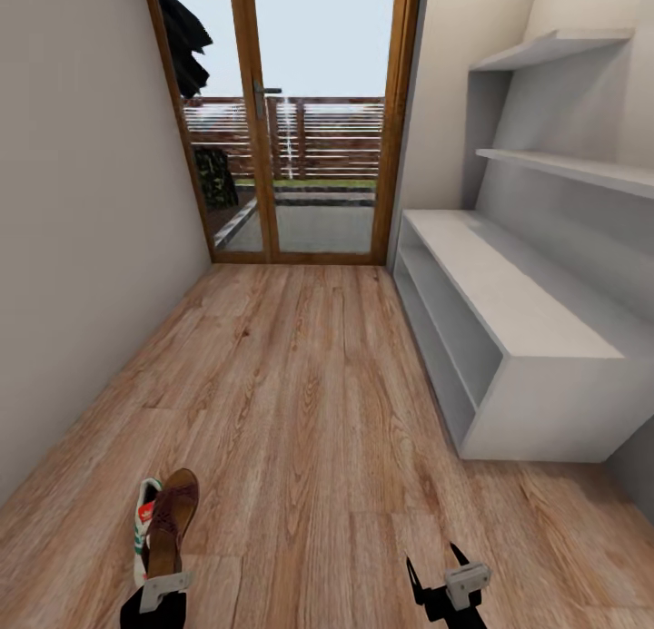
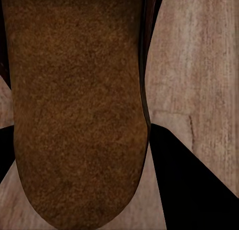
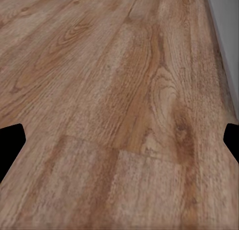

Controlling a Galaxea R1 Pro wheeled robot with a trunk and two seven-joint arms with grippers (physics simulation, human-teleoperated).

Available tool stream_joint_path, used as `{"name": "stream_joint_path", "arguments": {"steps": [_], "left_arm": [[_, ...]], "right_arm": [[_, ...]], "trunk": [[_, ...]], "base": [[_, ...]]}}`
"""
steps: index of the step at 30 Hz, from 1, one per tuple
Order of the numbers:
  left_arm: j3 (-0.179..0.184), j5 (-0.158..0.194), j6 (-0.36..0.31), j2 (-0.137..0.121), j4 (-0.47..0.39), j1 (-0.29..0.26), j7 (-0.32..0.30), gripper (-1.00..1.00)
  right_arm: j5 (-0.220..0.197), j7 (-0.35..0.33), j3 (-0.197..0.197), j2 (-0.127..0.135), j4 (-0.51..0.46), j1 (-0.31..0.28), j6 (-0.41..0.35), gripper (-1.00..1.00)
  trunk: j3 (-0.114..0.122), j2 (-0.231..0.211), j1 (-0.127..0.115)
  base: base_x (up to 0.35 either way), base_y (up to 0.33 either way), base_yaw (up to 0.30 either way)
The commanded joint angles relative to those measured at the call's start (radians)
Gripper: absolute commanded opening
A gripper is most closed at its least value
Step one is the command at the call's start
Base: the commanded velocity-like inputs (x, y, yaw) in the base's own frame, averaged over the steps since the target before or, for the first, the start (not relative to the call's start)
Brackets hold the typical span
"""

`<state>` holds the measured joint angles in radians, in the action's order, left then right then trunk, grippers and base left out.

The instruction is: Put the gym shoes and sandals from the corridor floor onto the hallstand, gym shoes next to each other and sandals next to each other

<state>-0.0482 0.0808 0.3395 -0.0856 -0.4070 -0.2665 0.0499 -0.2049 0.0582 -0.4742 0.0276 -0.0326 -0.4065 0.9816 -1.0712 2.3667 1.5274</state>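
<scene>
Left jaws: your left gripper (image 1: 168, 570) pinches a brown sandal (image 1: 173, 518); in the left wrist view its tan sole (image 2: 74, 105) sits right between the dark fingers, long axis running straight out from the jaws.
Right jaws: your right gripper (image 1: 434, 570) hangs spread wide and holds nothing; the right wrist view looks past the two finger tips at bare corridor floor (image 3: 119, 115).
Beside the left jaws: one gym shoe (image 1: 144, 520) lies just on the outer side of the held sandal, pointing the same way. You cannot tell from here whether it touches the sandal or rests on the floor.
Key relation: the hallstand (image 1: 509, 302) stands ahead and well off to the right of both jaws, nearer your right arm than the loaded left one. Its long axis runs away from you along the wall.
Hallstand contents: the bench top and the two open shelves beneath show no shoes.
Judgement: the sandal must cross over to the right before it can go down.
</scene>
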Motion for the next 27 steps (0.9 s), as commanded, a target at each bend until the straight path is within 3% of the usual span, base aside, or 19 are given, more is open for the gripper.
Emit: {"name": "stream_joint_path", "arguments": {"steps": [1,10,27], "left_arm": [[0.002,0.001,0.003,0.0,0.001,0.0,0.001,-1.0],[0.002,-0.012,0.003,0.001,0.002,0.0,0.001,-1.0],[0.002,-0.012,0.003,0.001,-0.012,0.031,0.002,-1.0]], "right_arm": [[-0.004,0.006,-0.009,0.001,0.001,0.0,0.002,1.0],[-0.004,0.006,-0.007,0.003,0.003,0.001,-0.006,1.0],[-0.004,0.006,-0.008,0.002,0.003,0.001,-0.014,1.0]], "trunk": [[-0.001,0.0,0.0],[-0.001,0.0,0.0],[-0.001,0.0,0.0]], "base": [[0.0,0.0,0.0],[0.075,0.0,0.0],[0.316,0.0,0.0]]}}
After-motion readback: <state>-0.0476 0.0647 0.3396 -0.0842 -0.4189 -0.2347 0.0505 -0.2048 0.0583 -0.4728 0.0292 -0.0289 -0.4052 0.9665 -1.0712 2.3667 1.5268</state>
